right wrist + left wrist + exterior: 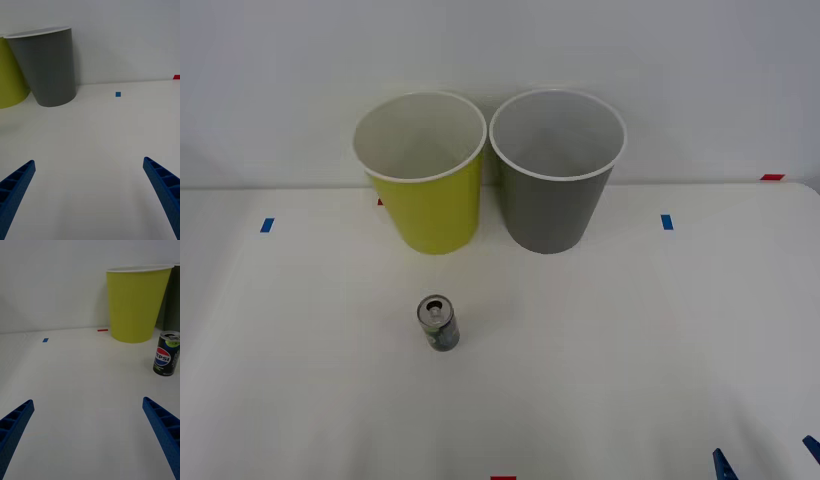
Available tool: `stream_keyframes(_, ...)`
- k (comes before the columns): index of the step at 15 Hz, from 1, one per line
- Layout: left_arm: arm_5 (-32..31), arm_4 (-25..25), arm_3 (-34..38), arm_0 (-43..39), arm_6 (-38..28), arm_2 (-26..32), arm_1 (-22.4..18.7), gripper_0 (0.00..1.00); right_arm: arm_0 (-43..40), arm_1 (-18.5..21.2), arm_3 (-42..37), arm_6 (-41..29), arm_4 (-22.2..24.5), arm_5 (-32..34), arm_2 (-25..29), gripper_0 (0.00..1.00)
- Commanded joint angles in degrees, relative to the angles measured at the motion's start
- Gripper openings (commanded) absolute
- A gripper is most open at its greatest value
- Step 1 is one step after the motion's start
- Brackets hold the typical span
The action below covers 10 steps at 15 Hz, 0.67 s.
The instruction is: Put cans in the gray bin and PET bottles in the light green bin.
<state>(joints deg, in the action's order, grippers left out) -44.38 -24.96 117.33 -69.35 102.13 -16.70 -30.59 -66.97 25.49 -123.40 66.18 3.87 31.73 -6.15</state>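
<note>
A small dark can (438,322) with a silver top stands upright on the white table, in front of the light green bin (425,170). The left wrist view shows that can (166,358) and the light green bin (135,302) behind it. The gray bin (556,170) stands beside the light green one on its right, also seen in the right wrist view as the gray bin (47,65). My right gripper (770,458) is open at the table's near right corner, far from the can. My left gripper (88,435) is open over bare table, short of the can. No PET bottles are in view.
Both bins stand against the back wall. Small blue tape marks (267,225) (667,222) lie on the table on either side, and red marks (772,177) (503,478) lie at the far right and the near edge. The white table (630,350) is bare around the can.
</note>
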Motion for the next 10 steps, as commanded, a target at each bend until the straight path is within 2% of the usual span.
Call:
stream_keyframes(1, 0.0, 0.0, 0.0, 0.0, 0.0, 0.0, 0.0, 1.0, 0.0, 0.0, 0.0, 0.0, 0.0, 0.0, 0.0, 1.0)
stream_keyframes(10, 0.0, 0.0, 0.0, 0.0, 0.0, 0.0, 0.0, 1.0, 0.0, 0.0, 0.0, 0.0, 0.0, 0.0, 0.0, 1.0)
